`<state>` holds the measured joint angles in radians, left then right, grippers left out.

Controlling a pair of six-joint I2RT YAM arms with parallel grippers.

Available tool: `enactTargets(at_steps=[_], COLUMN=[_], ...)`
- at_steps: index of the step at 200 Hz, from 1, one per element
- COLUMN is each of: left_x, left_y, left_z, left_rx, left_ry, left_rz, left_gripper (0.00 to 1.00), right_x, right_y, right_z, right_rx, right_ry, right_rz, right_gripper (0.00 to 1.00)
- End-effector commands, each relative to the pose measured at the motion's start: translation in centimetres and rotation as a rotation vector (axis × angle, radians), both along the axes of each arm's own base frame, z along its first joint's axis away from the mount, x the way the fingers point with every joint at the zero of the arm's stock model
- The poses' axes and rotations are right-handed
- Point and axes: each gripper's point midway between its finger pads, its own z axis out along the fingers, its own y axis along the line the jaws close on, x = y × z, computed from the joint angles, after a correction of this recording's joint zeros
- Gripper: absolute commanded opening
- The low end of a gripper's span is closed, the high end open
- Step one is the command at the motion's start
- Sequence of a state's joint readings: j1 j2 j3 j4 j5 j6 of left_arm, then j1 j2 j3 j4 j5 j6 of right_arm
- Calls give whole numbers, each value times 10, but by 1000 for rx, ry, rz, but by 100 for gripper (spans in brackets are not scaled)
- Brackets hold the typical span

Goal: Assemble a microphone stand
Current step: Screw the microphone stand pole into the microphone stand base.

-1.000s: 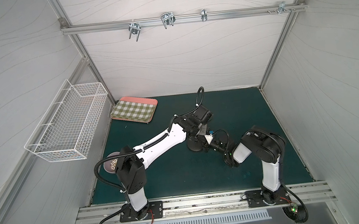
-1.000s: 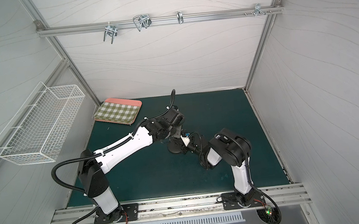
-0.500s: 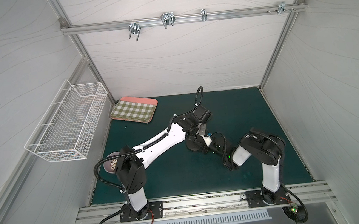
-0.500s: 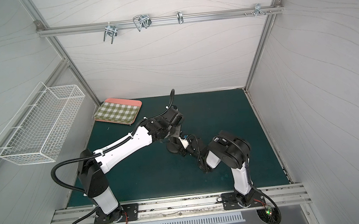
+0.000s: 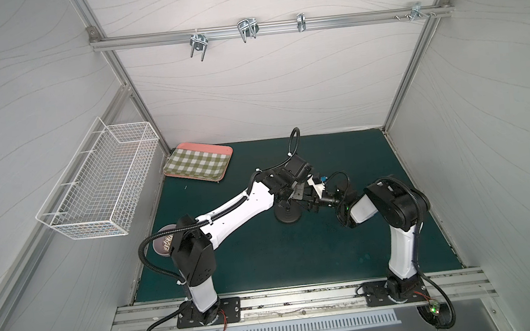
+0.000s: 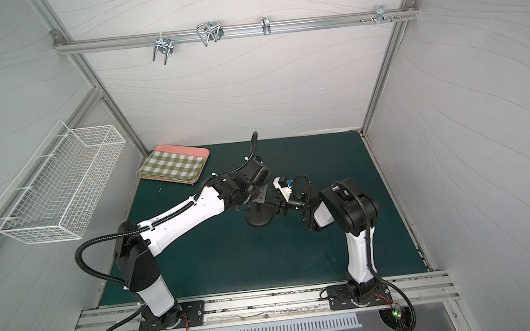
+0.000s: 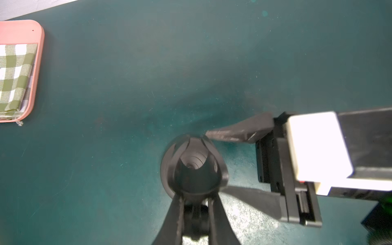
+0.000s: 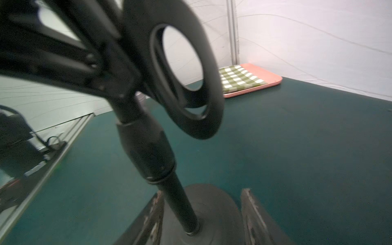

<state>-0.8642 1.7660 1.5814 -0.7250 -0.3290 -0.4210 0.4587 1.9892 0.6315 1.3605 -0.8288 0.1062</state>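
at the centre of both top views the microphone stand (image 5: 288, 216) stands on the green mat (image 5: 265, 255), its round base (image 6: 260, 221) flat down and the rod (image 8: 180, 203) seated in it. the left gripper (image 7: 196, 201) is pressed together on the rod just under the clip (image 8: 199, 130). the right gripper (image 7: 214, 160) reaches in from the right of the frame, low beside the base. its fingers (image 8: 254, 216) are spread, one on each side of the rod's foot and clear of the rod; whether they touch the base i cannot tell. a second ago that pincer was closed; now it stands apart. the stand and the left arm sit where they were, and the right arm has clearly shifted. a pink tray (image 5: 226, 149) with a checked cloth lies at the mat's upper left.
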Motion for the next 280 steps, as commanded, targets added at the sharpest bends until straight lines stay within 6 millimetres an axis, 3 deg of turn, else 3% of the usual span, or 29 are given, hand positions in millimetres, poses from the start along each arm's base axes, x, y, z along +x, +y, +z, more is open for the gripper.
enactTargets(at_steps=[1,42,104,143,169,215,251,263,280], left_x=[-14,-13,-11,-9,-9,-10,-12,-12,-12], left_y=[-13,-11,-6,-3,-1,4,8,10,12], left_z=[-10,-11,-13,-14,-14,-14,-12,-12,-12], left_rx=[-30,-33,-47,-46,-49,-59,-63,-61,-59], left_ry=[87,92,105,106,104,100,98,98,98], left_rz=[-54,-50,-33,-23,-17,3,12,13,13], left_gripper=[3,3,3,3,3,3,3,3,3], right_x=[-22,-22,-15,-12,-16,-7,-17,-19,-23], right_y=[7,16,33,36,42,43,67,71,71], right_z=[1,0,-11,-16,-12,-4,1,-3,-9], right_rx=[24,29,14,-30,-72,-161,-224,-225,-225], right_ry=[21,32,33,-20,-106,-230,-349,-343,-328], right_rz=[164,197,127,-41,-176,-573,-717,-704,-648], right_gripper=[58,53,26,13,12,11,12,17,39])
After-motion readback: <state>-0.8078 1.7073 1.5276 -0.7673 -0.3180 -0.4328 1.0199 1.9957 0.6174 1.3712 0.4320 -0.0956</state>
